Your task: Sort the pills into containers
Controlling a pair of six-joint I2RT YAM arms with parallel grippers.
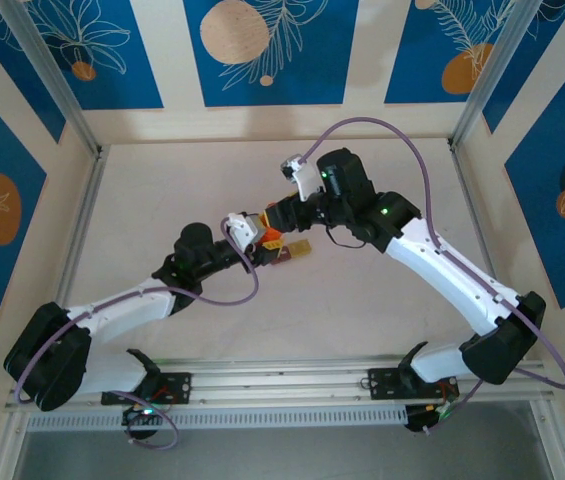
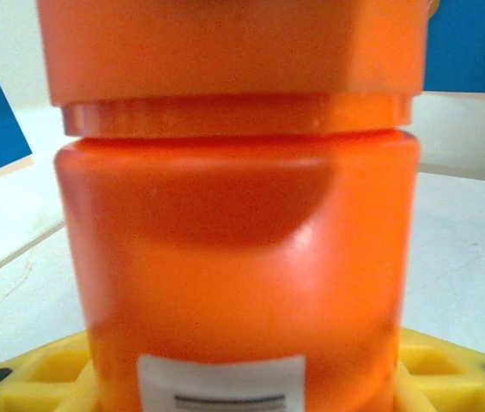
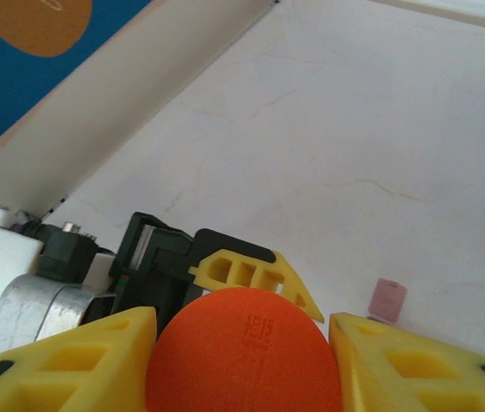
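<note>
I've got the left gripper (image 1: pixel 262 238) clamped on the body of the orange pill bottle (image 2: pixel 238 257), its yellow fingers (image 2: pixel 448 369) hugging the lower sides level with the label. The right gripper (image 3: pixel 242 335) has its two fingers on opposite sides of the bottle's round cap (image 3: pixel 244 373) but is not yet gripping it. The containers (image 1: pixel 294 252) sit on the table (image 1: pixel 382 310) just beside the bottle, on the side nearer the arm bases. They are a dark reddish-brown cell joined to a tan-yellow one. The reddish-brown cell lies on the table past the right fingers.

I judge the step in hand to be getting the cap off, so sorting proper has hardly begun. To do it well I'd want the left grip firm on the bottle so it can't spin. I'd also want the right fingers square on the cap rim, not riding its top edge. The twist should run about the bottle's own axis; any sideways pull will wrench it in the left fingers. Once the cap loosens, I'd lift it straight off with the mouth pointing up, because the cells are close enough to knock — a tipped bottle would scatter pills
</note>
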